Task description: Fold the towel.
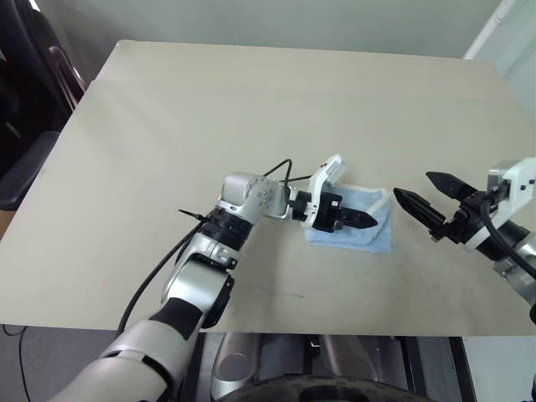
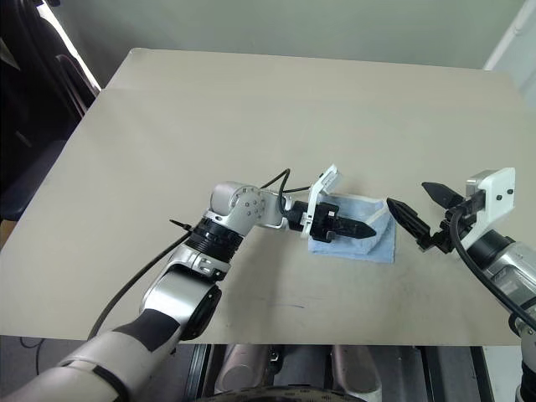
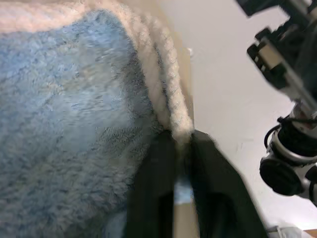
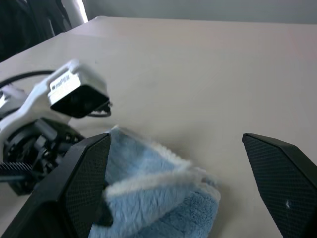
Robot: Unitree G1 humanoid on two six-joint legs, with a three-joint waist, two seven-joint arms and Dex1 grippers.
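The towel point(image 1: 374, 239) is a light blue terry cloth folded into a small thick rectangle, lying right of centre on the beige table point(image 1: 251, 109). Its whitish hem point(image 3: 166, 84) runs along the far right side. My left gripper point(image 1: 368, 222) lies low over the towel and points right. Its two black fingers point(image 3: 151, 193) stand a narrow gap apart, with the end of the hem right at their tips. My right gripper point(image 1: 412, 184) hovers just right of the towel, wide open and holding nothing, its fingers point(image 4: 84, 183) pointing toward the towel's point(image 4: 148, 198) hem side.
The table's front edge point(image 1: 276, 333) runs close below both arms. A dark chair point(image 1: 25, 109) stands off the table's left side. A black cable point(image 1: 280, 167) loops over my left wrist. Bare tabletop stretches behind and left of the towel.
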